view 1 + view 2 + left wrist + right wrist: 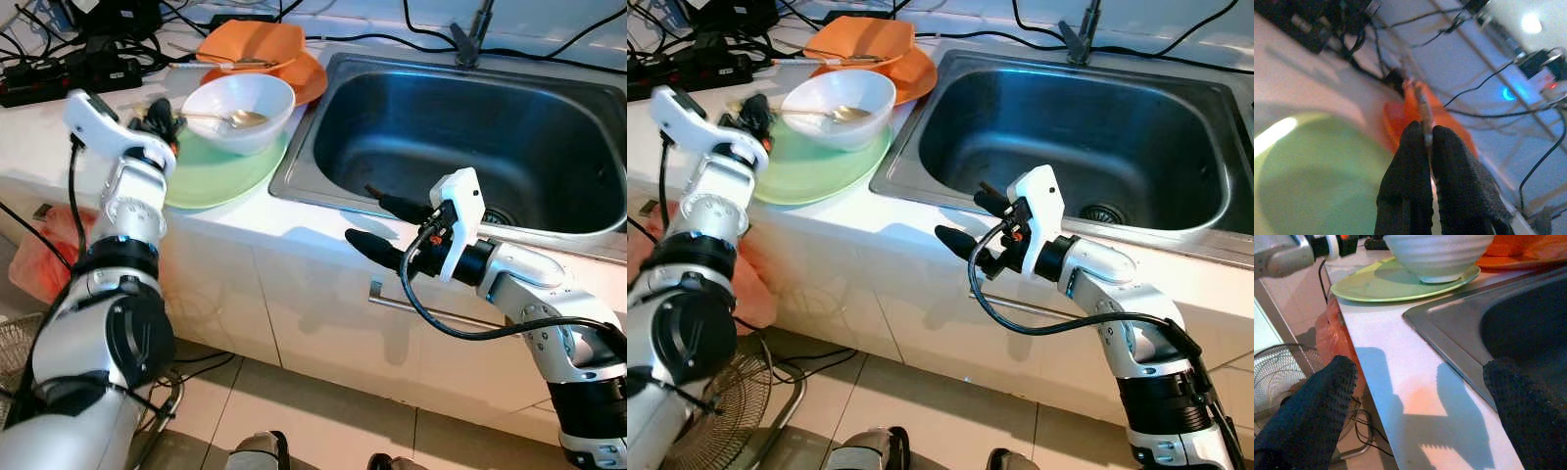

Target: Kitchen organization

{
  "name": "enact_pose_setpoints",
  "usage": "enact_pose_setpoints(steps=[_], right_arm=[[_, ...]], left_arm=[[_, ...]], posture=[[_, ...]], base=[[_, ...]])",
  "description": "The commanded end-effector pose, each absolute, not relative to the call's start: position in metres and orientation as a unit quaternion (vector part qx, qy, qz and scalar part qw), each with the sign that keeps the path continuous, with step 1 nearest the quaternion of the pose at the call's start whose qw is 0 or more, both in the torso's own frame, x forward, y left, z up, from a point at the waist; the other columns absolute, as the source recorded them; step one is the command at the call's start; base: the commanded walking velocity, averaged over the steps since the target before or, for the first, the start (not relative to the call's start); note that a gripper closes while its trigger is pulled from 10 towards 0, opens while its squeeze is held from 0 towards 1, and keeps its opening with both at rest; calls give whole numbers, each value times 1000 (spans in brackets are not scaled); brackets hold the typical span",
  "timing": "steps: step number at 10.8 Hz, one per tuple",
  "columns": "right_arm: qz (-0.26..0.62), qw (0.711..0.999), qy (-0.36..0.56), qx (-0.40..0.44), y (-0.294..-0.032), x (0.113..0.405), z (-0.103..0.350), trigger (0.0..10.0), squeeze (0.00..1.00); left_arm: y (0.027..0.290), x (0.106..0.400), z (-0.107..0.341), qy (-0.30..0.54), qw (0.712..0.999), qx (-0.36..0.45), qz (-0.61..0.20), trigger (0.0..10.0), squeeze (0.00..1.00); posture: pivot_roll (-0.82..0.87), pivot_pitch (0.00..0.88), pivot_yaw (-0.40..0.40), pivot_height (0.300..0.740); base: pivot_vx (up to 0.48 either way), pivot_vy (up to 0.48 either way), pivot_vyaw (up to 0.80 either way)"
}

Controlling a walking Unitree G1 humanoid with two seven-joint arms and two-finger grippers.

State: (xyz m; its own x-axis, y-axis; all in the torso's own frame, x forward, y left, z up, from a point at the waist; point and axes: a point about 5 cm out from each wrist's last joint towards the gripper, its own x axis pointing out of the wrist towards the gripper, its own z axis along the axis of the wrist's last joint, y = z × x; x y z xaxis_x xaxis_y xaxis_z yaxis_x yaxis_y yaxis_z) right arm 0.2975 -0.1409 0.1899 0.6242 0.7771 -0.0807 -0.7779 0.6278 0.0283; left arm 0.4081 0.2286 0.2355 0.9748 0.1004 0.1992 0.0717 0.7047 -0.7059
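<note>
Evidently little was done: the spoon (227, 118) handle was pinched by the left gripper (162, 119) at the white bowl's (238, 110) nine o'clock; the right gripper's (380, 227) fingers (1308, 416) were spread empty.

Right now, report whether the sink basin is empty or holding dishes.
Not quite empty, but no dishes: a brown, stick-like thing lies in the sink; the white bowl sits on the green plate beside it.

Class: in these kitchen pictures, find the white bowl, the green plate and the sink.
white bowl (245, 122): left eye view, outer side wall.
green plate (211, 176): left eye view, bare surface in front of the bowl.
sink (470, 147): left eye view, inner back wall.
</note>
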Motion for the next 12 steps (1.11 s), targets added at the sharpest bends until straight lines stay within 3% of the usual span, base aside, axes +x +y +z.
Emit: enact_pose_setpoints(steps=[1, 6, 8, 12], right_arm=[[438, 898, 40, -10, -138, 297, 189, 10000, 0], [428, 903, 32, 2, -135, 300, 189, 10000, 0], [414, 910, 21, 20, -133, 303, 190, 10000, 0], [339, 936, -9, 93, -133, 316, 193, 10000, 0]], left_arm=[[231, 408, 242, -121, 920, -374, 8, 0, 0], [229, 408, 270, -173, 914, -367, -15, 0, 0], [219, 408, 283, -192, 888, -416, -47, 0, 0], [160, 400, 272, -162, 843, -487, -163, 0, 0]], posture=[[116, 128, 69, 740], [126, 121, 73, 740], [133, 113, 68, 740], [135, 99, 60, 740]], base=[[0, 0, 0], [0, 0, 0], [0, 0, 0], [0, 0, 0]])
